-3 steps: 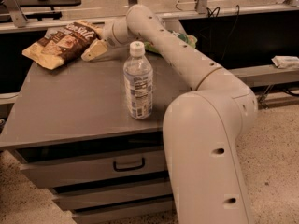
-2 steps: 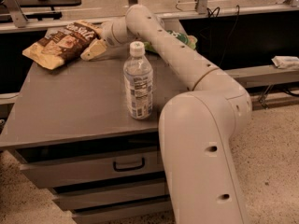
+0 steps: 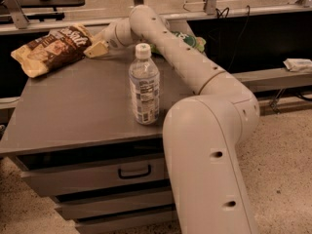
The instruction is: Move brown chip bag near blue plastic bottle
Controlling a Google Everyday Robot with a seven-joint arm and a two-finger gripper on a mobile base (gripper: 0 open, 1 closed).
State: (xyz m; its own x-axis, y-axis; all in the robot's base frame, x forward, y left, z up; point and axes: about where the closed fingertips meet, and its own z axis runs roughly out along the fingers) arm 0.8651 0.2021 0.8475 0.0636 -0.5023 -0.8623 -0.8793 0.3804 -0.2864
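Observation:
The brown chip bag (image 3: 51, 47) lies at the back left corner of the grey cabinet top (image 3: 73, 111), its white lettering facing up. The blue plastic bottle (image 3: 144, 86) stands upright near the middle of the top, white cap on. My gripper (image 3: 95, 48) reaches over the back of the top and sits at the bag's right end, touching or nearly touching it. The bottle stands well to the front right of the bag, about a bag's length away.
A green snack bag (image 3: 189, 40) lies at the back right, partly hidden behind my arm (image 3: 185, 62). My arm's large lower link (image 3: 209, 169) stands in front of the cabinet's right side. Drawers (image 3: 131, 172) face forward below. A shelf rail runs behind.
My arm's lower link has shifted slightly left. The gripper stays at the bag's right end. The bag has shifted left; the bottle has not moved.

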